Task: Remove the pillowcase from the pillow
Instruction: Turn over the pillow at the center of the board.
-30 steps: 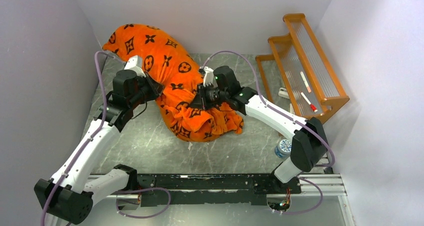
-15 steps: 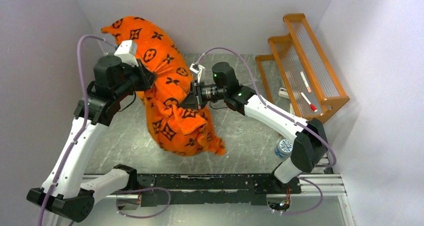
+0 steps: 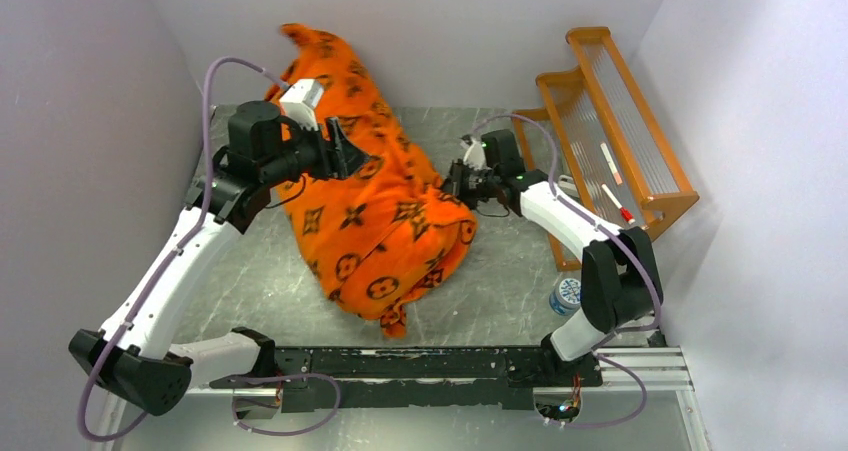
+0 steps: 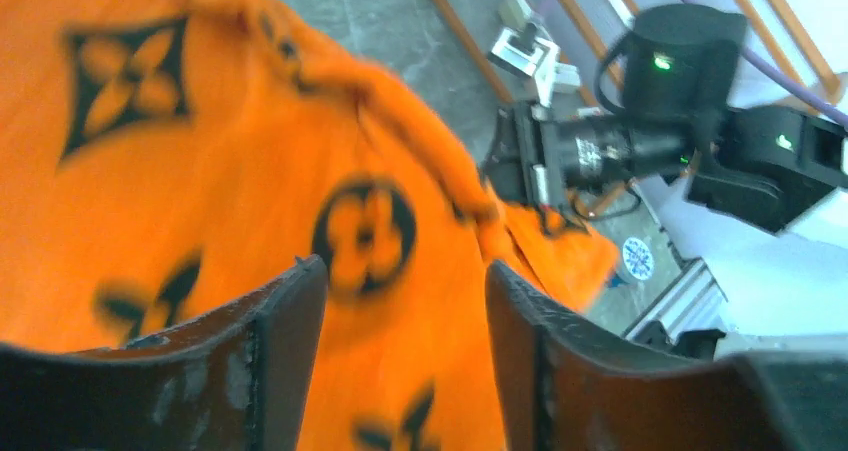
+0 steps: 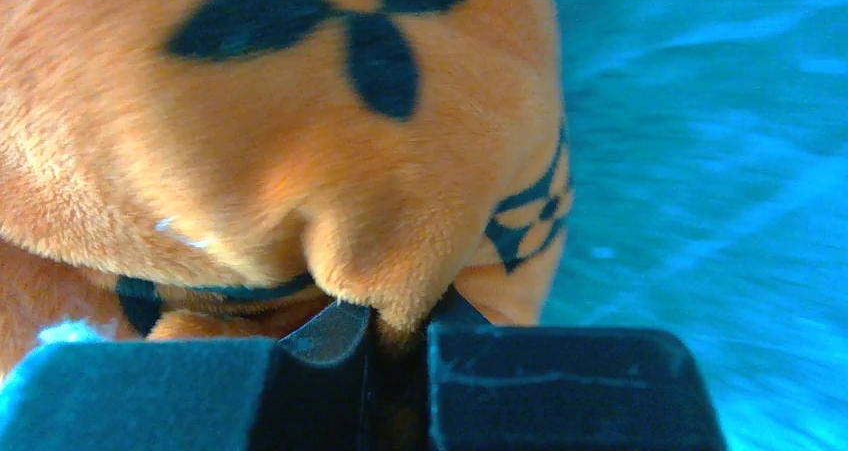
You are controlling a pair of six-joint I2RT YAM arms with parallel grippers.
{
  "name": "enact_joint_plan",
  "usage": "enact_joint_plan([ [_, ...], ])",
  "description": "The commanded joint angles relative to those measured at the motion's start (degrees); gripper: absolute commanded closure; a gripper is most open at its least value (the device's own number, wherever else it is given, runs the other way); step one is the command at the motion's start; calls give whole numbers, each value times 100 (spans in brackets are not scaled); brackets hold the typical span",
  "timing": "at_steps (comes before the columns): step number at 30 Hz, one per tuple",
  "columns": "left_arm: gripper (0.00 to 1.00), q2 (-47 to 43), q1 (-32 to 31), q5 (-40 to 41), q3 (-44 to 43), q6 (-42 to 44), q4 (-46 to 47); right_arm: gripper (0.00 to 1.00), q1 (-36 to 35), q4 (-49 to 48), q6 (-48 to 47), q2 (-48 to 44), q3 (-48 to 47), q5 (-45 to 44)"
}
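The orange pillowcase point(image 3: 385, 216) with dark brown motifs lies bulging across the table, from the back wall toward the front rail. The pillow is hidden inside it. My left gripper point(image 3: 345, 156) hovers over the upper part of the bundle, jaws open. In the left wrist view the left gripper point(image 4: 405, 301) has only the pillowcase point(image 4: 200, 171) showing beyond the gap, nothing pinched. My right gripper point(image 3: 455, 186) is at the bundle's right edge. In the right wrist view the right gripper point(image 5: 400, 321) is shut on a plush fold of the pillowcase point(image 5: 300, 151).
An orange wooden rack point(image 3: 610, 121) stands at the right against the wall with pens on its shelves. A small bottle point(image 3: 568, 293) sits by the right arm's base. White walls close in the left, back and right sides.
The left gripper has opened and let go of the pillowcase, swinging right. The bundle has dropped and spread toward the right. The right gripper has pulled its fold rightward toward the rack.
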State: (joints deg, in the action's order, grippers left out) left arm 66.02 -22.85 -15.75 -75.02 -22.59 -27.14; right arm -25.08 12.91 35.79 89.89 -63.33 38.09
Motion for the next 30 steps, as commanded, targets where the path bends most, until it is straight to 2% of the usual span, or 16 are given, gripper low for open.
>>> enact_joint_plan([
  [1,13,55,-323,-214,-437,322,288,98,510,1058,-902,333,-220,-1650],
  [2,3,16,-340,-14,-451,416,216,93,566,1211,-1121,373,-349,-1650],
  [6,1,-297,-348,663,-247,520,155,54,591,1906,-1664,166,-960,-2166],
  [7,1,-355,-343,773,-142,503,111,48,592,1991,-1625,12,-1059,-2457],
  [12,1,-498,-342,2229,477,-150,-521,28,585,2127,-1473,-726,-1289,-3475],
  [14,1,-616,-332,2726,829,-350,-462,24,587,2105,-1492,-890,-1316,-3262],
  [16,1,-524,-154,2944,970,-304,-441,27,566,2039,-1671,-873,-1375,-2209],
  [17,1,-288,120,2835,912,-288,-493,27,511,2050,-1643,-834,-1437,-2045],
  [20,1,263,1351,1160,761,-549,-414,22,255,1644,-1655,-734,-1356,-1388],
  [23,1,299,1863,95,1346,-977,425,16,-121,1751,-1897,-146,-1519,-997],
  [24,2,245,1915,-131,1610,-1139,916,6,-296,2021,-2057,189,-1667,-1048],
  [25,1,196,1929,-380,1951,-1346,1306,1,-458,2321,-2184,543,-1820,-1272],
  [29,1,263,2003,-1679,3499,-2366,3668,2,-839,2401,-2093,1377,-1530,-2685],
  [30,1,366,2002,-1973,3797,-2586,4188,10,-829,2324,-2055,1522,-1409,-2820],
])
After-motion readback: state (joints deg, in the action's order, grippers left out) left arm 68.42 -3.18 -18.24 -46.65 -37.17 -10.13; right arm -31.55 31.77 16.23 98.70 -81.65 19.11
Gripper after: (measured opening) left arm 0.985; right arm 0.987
